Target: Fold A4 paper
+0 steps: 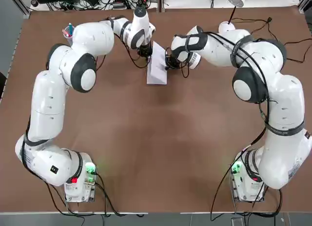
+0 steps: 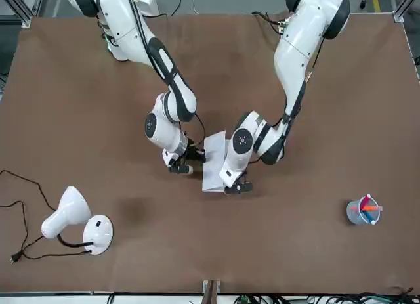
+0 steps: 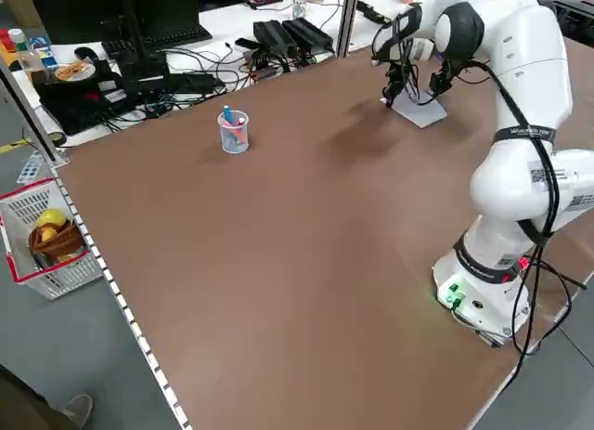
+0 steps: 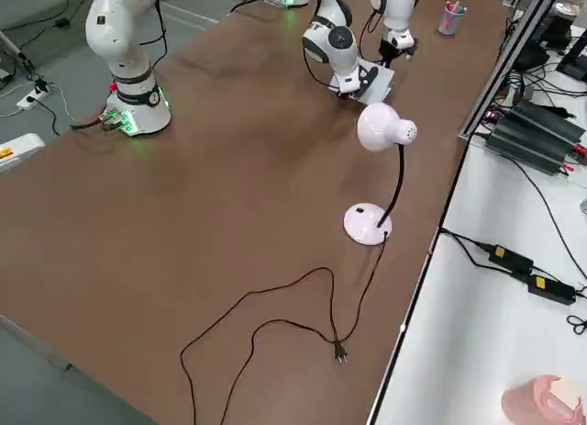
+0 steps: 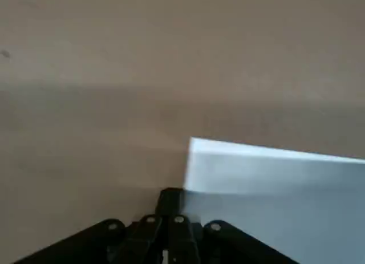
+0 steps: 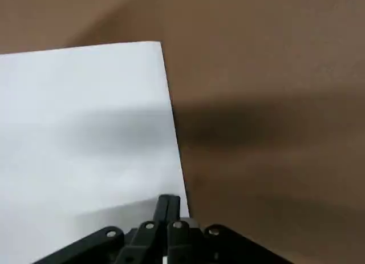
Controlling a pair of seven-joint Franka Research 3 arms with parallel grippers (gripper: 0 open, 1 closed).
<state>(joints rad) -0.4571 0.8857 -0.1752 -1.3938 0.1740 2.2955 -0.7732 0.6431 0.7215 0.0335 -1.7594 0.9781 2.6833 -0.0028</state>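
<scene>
white paper (image 1: pixel 158 66), left hand (image 1: pixel 145 53) and right hand (image 1: pixel 170 63) both closed at its edges

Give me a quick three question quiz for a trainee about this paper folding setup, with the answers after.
1. True or false: both tools are shut.
2. What stands on the table besides the A4 paper: A a lamp and a cup of pens, B a stapler, C a book?
3. On which side of the paper, in the top view, is the left tool?

Key
1. True: the left tool and the right tool are both shut at the paper's edges.
2. A: the lamp and the cup.
3. Its left side.
</scene>
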